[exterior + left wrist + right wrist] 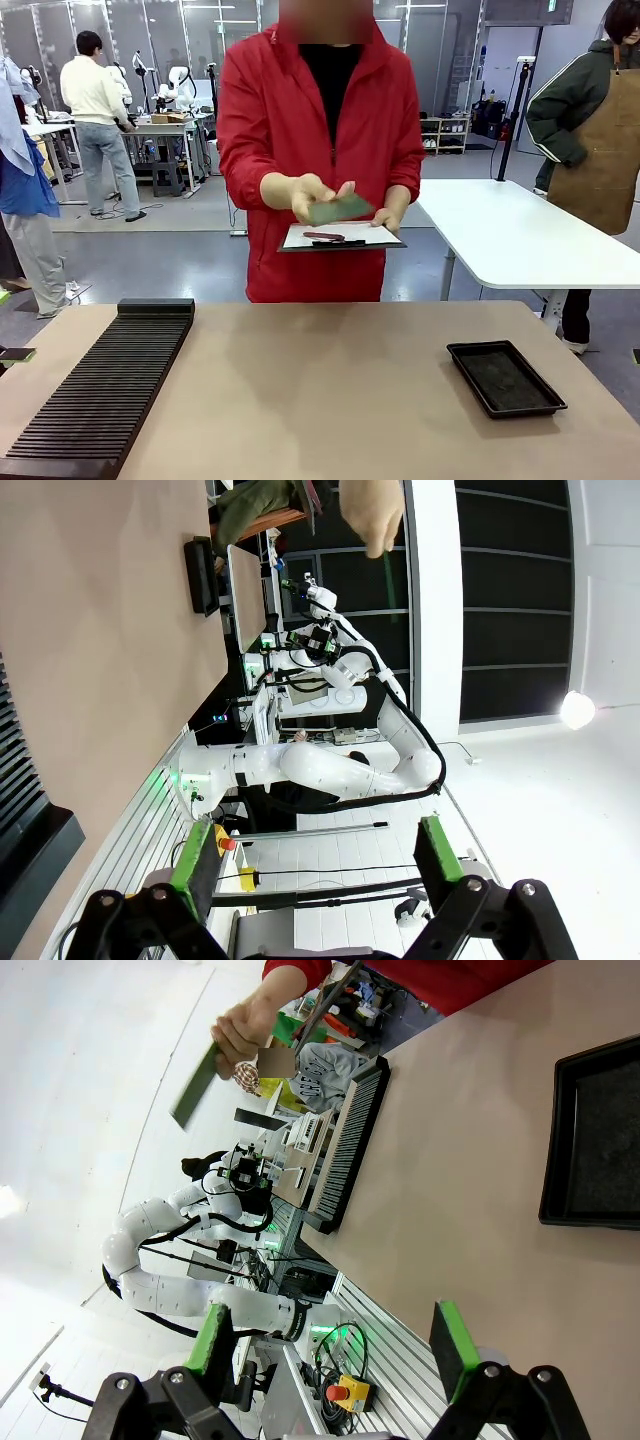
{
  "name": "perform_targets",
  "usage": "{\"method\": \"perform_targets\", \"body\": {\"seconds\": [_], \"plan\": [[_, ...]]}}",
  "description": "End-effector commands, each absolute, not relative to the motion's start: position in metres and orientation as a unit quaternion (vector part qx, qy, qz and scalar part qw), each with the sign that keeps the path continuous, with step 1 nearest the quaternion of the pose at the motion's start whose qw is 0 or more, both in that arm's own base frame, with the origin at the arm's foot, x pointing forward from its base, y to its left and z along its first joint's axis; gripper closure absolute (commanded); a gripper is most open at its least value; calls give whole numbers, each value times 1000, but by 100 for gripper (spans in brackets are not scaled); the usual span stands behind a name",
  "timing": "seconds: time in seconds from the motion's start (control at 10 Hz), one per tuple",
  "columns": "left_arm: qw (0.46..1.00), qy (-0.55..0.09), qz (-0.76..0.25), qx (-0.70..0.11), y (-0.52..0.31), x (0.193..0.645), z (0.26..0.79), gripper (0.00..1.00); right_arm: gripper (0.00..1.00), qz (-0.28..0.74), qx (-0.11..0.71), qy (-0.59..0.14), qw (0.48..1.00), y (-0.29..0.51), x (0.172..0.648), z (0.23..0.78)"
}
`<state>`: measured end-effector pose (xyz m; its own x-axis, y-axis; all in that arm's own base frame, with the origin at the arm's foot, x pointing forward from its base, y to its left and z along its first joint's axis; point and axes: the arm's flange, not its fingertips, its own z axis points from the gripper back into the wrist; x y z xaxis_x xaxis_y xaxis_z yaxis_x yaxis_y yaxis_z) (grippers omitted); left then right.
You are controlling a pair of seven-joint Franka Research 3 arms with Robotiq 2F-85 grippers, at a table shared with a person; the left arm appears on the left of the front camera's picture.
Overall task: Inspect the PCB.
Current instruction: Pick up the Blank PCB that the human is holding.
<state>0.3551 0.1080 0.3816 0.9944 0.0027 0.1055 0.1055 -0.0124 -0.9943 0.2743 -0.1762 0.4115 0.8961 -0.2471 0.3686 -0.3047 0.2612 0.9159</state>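
The PCB (340,209) is not on the desk (330,400). The person holds it up in one hand (304,196), past the far edge of the desk and just above a clipboard (345,240). This is the looking-over part of the job, I think.

Here is what could go wrong. The board is thin, and the hand holds it by one end, so it could slip and drop onto the clipboard or the floor. If you reach for it now, a pincer might bump the hand or knock the clipboard. A hard squeeze might bend the board. I would wait until it is held out to you.

The holding hand is at chest height, with the board tilted and its far end free. The other hand (388,217) holds up the clipboard from the side.

Your left pincer (315,860) has its jaws wide apart and holds nothing. Your right pincer (330,1345) is the same, up off the desk, well apart from the PCB and the black tray (505,378).
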Motion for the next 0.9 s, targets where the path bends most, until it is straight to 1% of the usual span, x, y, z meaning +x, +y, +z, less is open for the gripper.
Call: {"method": "perform_targets", "body": {"seconds": [0.0, 0.4, 0.6, 0.8], "plan": [[703, -38, -35, -709, 108, 355, 382, 0, 0, 23, 611, -234, 756, -176, 275, 413], [703, -38, -35, -709, 108, 355, 382, 0, 0, 19, 607, -227, 761, -176, 274, 411], [703, -38, -35, -709, 108, 355, 382, 0, 0, -2, 633, -159, 757, -158, 299, 432], [703, -38, -35, -709, 108, 355, 382, 0, 0, 15, 682, -84, 726, -129, 325, 459]]}}
